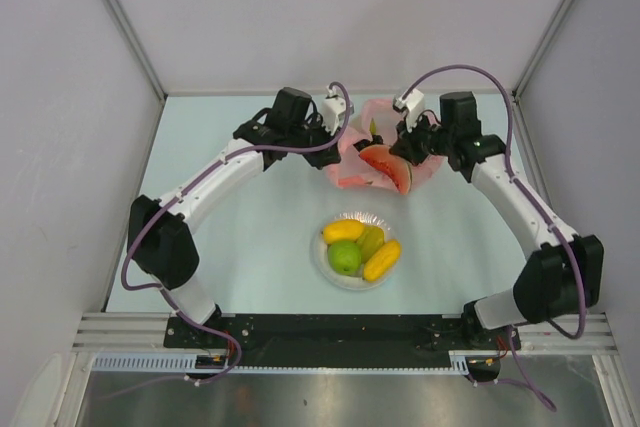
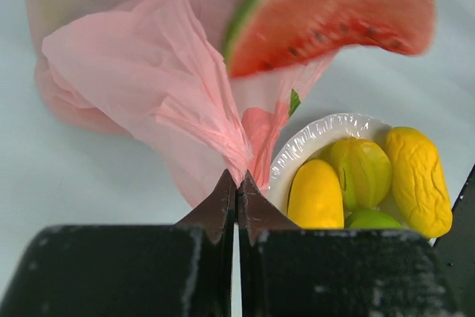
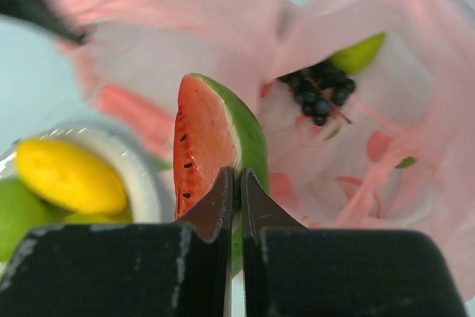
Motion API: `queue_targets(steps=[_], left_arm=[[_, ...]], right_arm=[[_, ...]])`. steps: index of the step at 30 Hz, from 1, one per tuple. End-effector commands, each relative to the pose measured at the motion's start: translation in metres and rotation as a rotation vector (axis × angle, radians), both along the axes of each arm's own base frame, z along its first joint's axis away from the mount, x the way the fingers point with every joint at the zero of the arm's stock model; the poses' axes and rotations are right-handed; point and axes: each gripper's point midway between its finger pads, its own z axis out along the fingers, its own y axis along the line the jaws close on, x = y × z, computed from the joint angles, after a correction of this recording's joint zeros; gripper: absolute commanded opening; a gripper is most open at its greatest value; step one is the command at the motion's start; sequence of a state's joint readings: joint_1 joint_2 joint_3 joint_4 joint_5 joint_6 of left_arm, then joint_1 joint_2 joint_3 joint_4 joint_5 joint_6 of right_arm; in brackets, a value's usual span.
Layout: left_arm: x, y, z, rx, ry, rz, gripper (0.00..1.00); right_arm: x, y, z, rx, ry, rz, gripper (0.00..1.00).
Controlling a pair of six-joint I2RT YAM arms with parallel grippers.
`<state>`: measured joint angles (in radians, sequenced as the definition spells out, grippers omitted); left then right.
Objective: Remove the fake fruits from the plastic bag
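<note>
The pink plastic bag (image 1: 352, 162) lies at the back middle of the table. My left gripper (image 2: 236, 177) is shut on a pinch of the plastic bag (image 2: 148, 72) at its left side. A red watermelon slice (image 3: 211, 146) hangs over the bag's mouth, and my right gripper (image 3: 236, 176) is shut on its green rind. The same watermelon slice (image 1: 388, 167) shows in the top view below the right gripper (image 1: 408, 154). Inside the bag lie a dark grape bunch (image 3: 319, 87) and a yellow-green fruit (image 3: 358, 53).
A round white plate (image 1: 322, 257) sits nearer the arm bases, holding a green apple (image 1: 344, 257), a yellow fruit (image 1: 343, 231), a yellow-green fruit (image 1: 371, 240) and an orange-yellow oblong fruit (image 1: 382, 260). Grey walls enclose the table on three sides.
</note>
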<state>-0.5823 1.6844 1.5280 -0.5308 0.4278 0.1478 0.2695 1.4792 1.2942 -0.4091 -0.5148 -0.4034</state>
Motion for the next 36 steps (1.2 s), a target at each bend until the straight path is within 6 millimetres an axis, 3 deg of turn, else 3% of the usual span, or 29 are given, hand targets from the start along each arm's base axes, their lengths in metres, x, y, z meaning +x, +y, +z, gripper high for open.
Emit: queue_targets(steps=[1,2,4,5,8,9,16,23,28,36], left_arm=[[0.001,0.002,0.015,-0.023,-0.045,0.02,0.0],[0.0,0.002,0.015,-0.024,-0.044,0.018,0.0],[0.001,0.003,0.014,-0.023,-0.044,0.02,0.0],[-0.001,0.002,0.015,-0.026,-0.046,0.017,0.0],[-0.003,0.003,0.014,-0.027,-0.039,0.014,0.0],[-0.004,0.003,0.016,-0.031,-0.044,0.013,0.0],[-0.008,0.006,0.016,-0.031,-0.046,0.009,0.0],[-0.011,0.01,0.016,-0.019,-0.059,0.008,0.0],[-0.012,0.012,0.013,-0.013,-0.06,0.009,0.0],[-0.012,0.01,0.01,-0.013,-0.05,0.004,0.0]], right_arm=[[-0.066,0.021,0.017,-0.009,-0.053,0.224,0.0],[-0.081,0.025,0.01,-0.019,-0.045,0.258,0.0],[-0.093,0.03,0.002,-0.023,-0.036,0.277,0.0],[-0.103,0.034,-0.014,-0.028,-0.002,0.287,0.0],[-0.106,0.039,-0.021,-0.036,-0.036,0.293,0.0],[-0.11,0.042,-0.033,-0.048,-0.023,0.303,0.0],[-0.082,0.042,-0.067,-0.118,-0.068,0.282,0.0],[-0.063,0.046,-0.083,-0.135,-0.092,0.281,0.0],[-0.068,0.047,-0.104,-0.154,-0.04,0.306,0.0],[-0.089,0.053,-0.121,-0.165,0.005,0.36,0.0]])
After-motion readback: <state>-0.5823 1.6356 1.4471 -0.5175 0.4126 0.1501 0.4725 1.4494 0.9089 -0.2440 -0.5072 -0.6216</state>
